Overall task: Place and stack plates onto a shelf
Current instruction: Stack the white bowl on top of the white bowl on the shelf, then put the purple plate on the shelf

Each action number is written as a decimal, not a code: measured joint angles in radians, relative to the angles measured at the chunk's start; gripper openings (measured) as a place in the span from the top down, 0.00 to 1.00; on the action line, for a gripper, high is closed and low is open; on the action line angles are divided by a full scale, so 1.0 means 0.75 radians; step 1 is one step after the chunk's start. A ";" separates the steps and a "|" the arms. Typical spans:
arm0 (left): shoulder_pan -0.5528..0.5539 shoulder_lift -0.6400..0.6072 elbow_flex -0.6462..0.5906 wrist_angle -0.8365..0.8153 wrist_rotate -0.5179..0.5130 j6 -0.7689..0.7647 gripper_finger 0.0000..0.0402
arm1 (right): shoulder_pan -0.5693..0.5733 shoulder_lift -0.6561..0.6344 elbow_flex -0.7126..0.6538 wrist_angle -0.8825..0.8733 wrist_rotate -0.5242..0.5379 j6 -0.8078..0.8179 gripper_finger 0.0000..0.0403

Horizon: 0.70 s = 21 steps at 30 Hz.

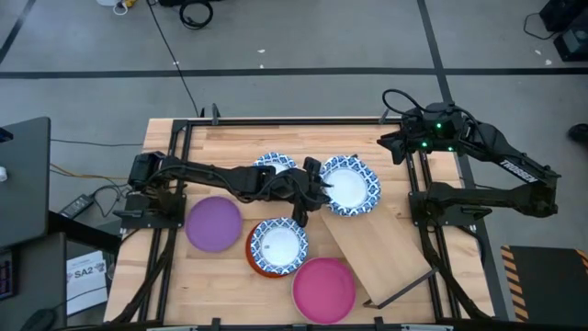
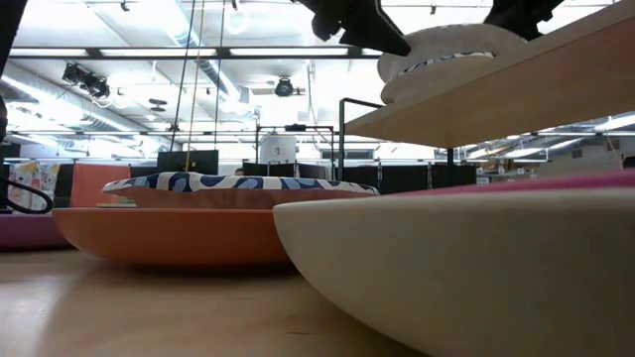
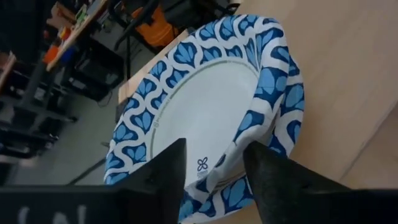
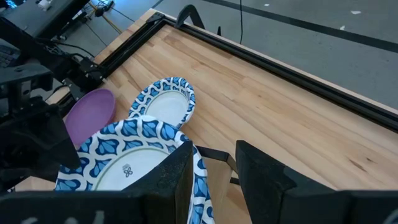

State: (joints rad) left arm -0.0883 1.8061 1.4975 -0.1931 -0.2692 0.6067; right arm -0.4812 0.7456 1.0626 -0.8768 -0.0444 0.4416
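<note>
Plates lie scattered round a light-wood shelf [image 1: 381,248] that sits askew on the plank worktop [image 1: 239,138]. One blue-and-white plate, the shelf plate [image 1: 349,184], rests on the shelf's far end. The left gripper [image 1: 312,188] is at that plate's rim on the side away from the right arm, jaws apart with the rim between them but not clamped, so the plate appears just set down. The plate lies straight ahead of these jaws, and the shelf's long axis runs from the plate toward the worktop's near edge. The right gripper [image 4: 208,165] hovers beyond the shelf's far end, jaws parted and empty, looking down over the plate. Off the shelf, toward the left arm's base: a second blue plate [image 1: 276,167] just clear of the shelf plate's side, a purple plate [image 1: 213,223], a third blue plate [image 1: 278,245] stacked on an orange-red plate [image 1: 253,257], and a pink plate [image 1: 323,288] beside the shelf. The left arm is nearer all of these. Grey floor surrounds the worktop; the room beyond is a lit workshop.
</note>
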 joint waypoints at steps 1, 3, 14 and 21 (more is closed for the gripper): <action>-0.001 0.000 0.000 0.000 0.000 -0.021 0.56 | 0.000 0.000 0.000 0.000 0.000 0.000 0.68; -0.006 0.000 0.000 0.000 0.000 -0.041 0.54 | 0.000 0.000 0.000 0.000 0.000 0.000 0.68; -0.035 0.000 0.000 0.001 0.003 -0.061 0.52 | 0.000 0.000 0.000 0.000 -0.001 0.000 0.68; -0.041 -0.006 0.000 0.000 0.001 -0.062 0.52 | 0.000 0.000 0.000 -0.001 -0.001 0.001 0.68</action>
State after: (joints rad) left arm -0.1192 1.8014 1.4975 -0.1930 -0.2687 0.5602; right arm -0.4815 0.7456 1.0626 -0.8772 -0.0451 0.4419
